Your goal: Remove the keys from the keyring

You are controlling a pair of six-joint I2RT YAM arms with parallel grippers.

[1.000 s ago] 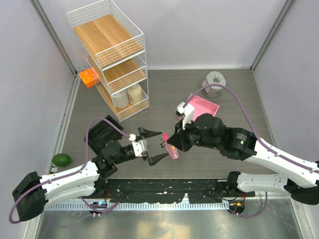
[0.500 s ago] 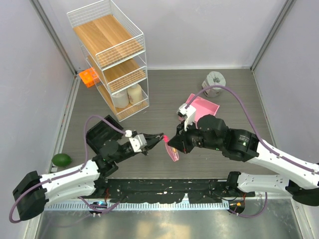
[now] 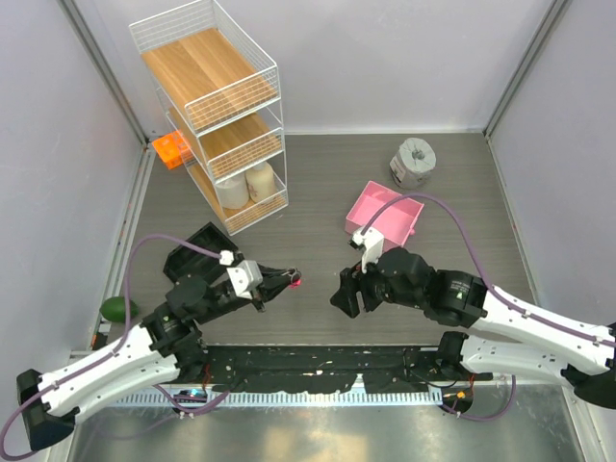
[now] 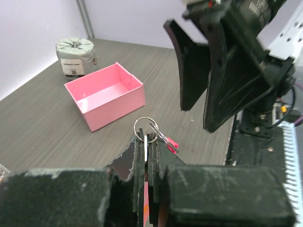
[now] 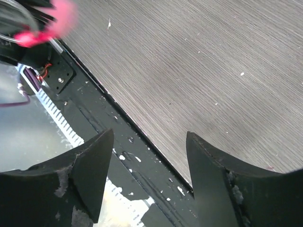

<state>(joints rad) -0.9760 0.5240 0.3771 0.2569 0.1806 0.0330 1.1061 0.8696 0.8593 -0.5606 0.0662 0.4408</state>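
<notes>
since a second ago the keyring (image 3: 295,281) has changed hands: the right gripper (image 3: 346,292) that was pinching it has let go and backed off towards its own side, and the left gripper (image 3: 283,279), then spread wide, is now clamped on it and drawn back to the left.

from above, the two grippers face each other over the near part of the table (image 3: 318,183), well apart, with only a red speck of the keyring showing at the left fingertips. the pink tray (image 3: 408,204) sits further back on the right, a roll of tape (image 3: 414,162) beyond it, and a white wire rack (image 3: 212,106) stands at the back left.

on the left wrist camera, the left gripper (image 4: 147,142) is clenched on the keyring (image 4: 146,208), a pink-red sliver between the pads; silver split rings (image 4: 143,126) and a small pink-red tab (image 4: 172,142) stick out past the tips. the right gripper (image 4: 199,118) hangs opposite with fingers parted, touching nothing.

on the right wrist camera, the right gripper (image 5: 150,133) is spread and empty above the table edge, with a blurred pink shape (image 5: 49,21) in the top left corner.
</notes>
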